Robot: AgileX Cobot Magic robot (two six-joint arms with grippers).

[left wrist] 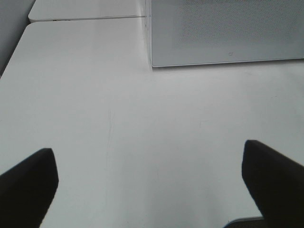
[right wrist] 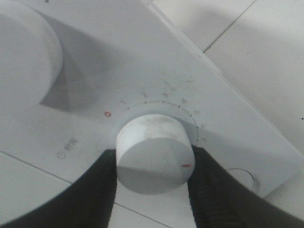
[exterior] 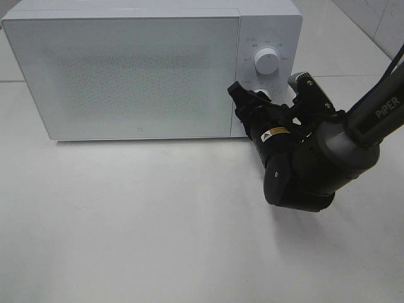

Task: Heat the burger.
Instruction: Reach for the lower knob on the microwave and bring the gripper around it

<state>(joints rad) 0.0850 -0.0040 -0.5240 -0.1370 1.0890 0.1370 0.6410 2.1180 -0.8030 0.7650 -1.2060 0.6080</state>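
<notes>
The burger is out of view; the white microwave (exterior: 126,76) stands with its door shut. My right gripper (exterior: 262,98) is at the control panel, shut on the lower dial (right wrist: 154,152). Its black fingers (right wrist: 102,190) press that dial from both sides. The dial's red mark sits well away from the red 0 on the scale. The upper dial (exterior: 267,61) is untouched. My left gripper (left wrist: 149,185) hangs open over bare table in front of the microwave (left wrist: 223,33), with nothing between its fingers (left wrist: 28,185).
The microwave takes up the back of the white table (exterior: 158,221). My right arm (exterior: 309,164) reaches in from the right, in front of the control panel. A table seam (left wrist: 85,18) runs behind the left side.
</notes>
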